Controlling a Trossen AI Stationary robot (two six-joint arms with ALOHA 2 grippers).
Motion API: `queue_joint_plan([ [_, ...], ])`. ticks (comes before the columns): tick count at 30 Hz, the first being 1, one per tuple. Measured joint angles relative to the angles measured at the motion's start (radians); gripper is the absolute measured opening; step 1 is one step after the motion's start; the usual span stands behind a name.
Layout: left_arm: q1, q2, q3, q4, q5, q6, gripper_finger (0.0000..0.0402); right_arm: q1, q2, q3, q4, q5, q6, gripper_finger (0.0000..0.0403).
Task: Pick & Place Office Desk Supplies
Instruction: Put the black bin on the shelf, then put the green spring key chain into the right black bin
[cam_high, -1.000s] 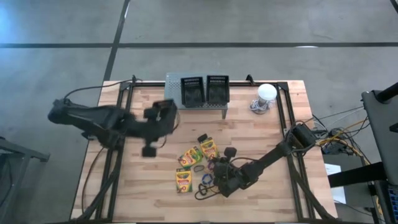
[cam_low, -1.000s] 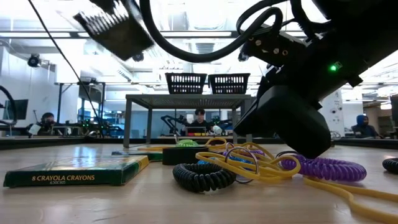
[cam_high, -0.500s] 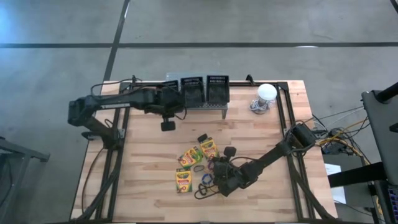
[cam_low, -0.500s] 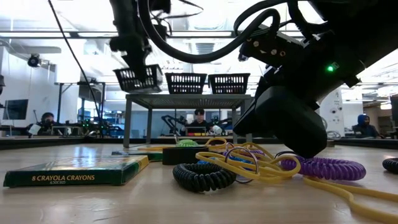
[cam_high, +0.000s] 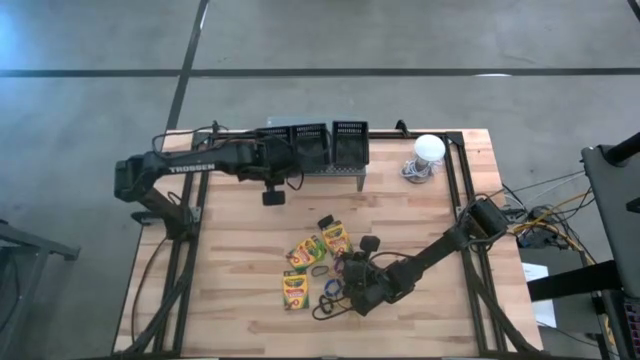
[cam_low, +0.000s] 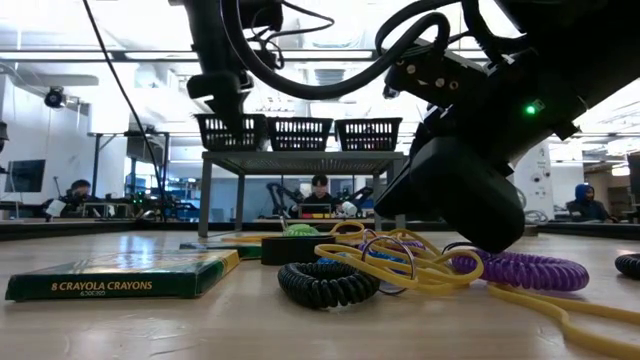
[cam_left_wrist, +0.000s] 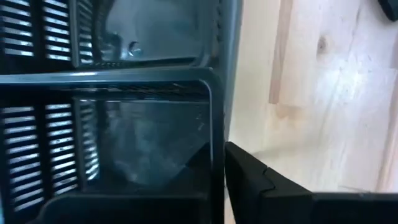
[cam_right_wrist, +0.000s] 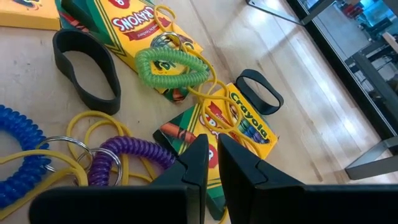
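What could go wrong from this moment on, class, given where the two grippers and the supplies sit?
1. The yellow rubber bands thread through the green coil loop and over a crayon box, so lifting one item may drag others along.
2. The right gripper sits low over the purple coil loop and might pinch several bands at once.
3. The left gripper hangs right beside the black baskets and could knock one.
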Motion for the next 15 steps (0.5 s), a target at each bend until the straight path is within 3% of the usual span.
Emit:
queue_joint_plan([
  [8, 0.018, 0.0, 0.0, 0.086, -0.019, 0.12, 0.0122, 0.0, 0.0, -0.001, -0.001, -0.002, 0.02, 0.0031],
  [15, 0.017, -0.018, 0.0, 0.103, -0.034, 0.175, 0.0157, 0.001, 0.0, -0.002, -0.001, -0.023, 0.021, 0.0031],
])
